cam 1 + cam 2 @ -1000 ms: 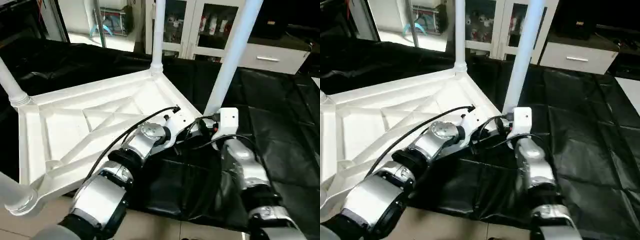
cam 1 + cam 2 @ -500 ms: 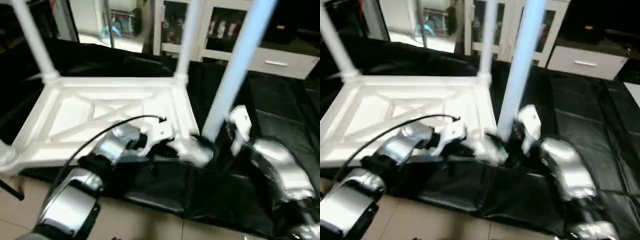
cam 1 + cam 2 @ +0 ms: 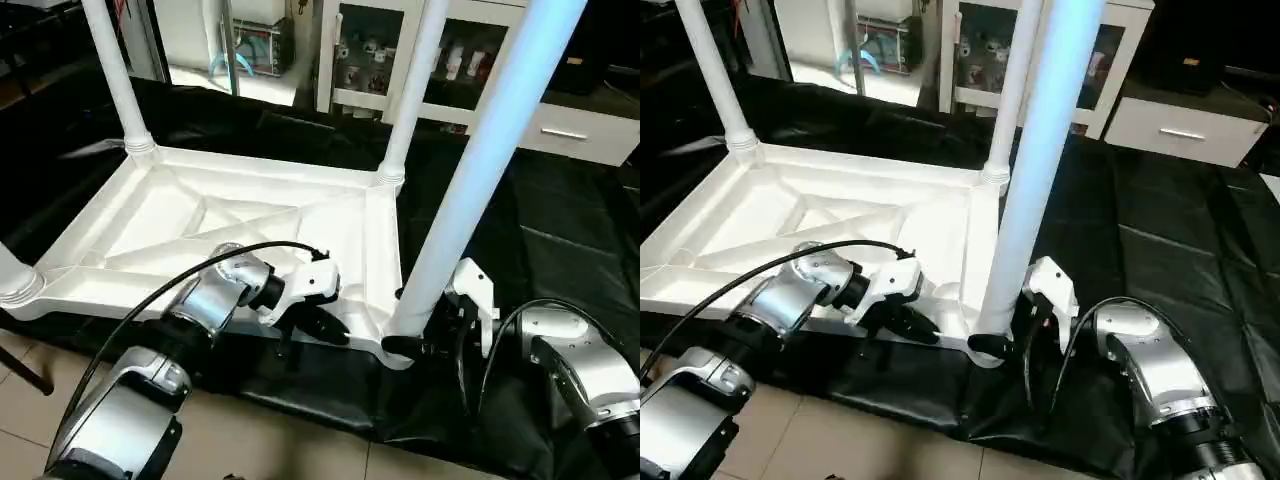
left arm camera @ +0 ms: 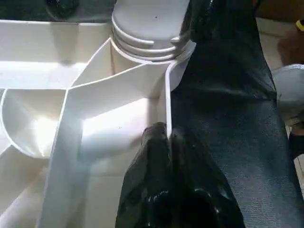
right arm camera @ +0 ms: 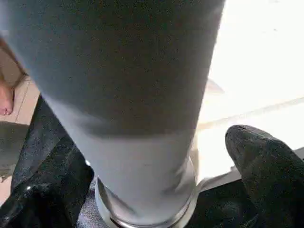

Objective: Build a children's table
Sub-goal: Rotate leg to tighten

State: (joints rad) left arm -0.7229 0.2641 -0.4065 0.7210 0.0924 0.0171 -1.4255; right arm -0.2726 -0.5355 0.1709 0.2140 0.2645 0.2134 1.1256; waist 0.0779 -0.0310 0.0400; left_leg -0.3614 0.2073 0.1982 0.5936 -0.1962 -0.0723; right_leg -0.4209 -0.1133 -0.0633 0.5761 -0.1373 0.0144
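The right tool [image 3: 1005,340] stands open around the base of the nearest long white tapered plastic leg [image 3: 470,190]; the left tool [image 3: 325,325] is closed against the rim of the white ribbed rectangular plastic tabletop [image 3: 210,225], lying inverted at centre frame. The assembly is probably light, stiff and slippery; hold each leg low, beside its socket.

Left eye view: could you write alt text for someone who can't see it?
A white tabletop lies upside down on black sheeting, legs pointing up. The robot's left gripper pinches its near edge, while the right gripper stands open around the nearest leg.
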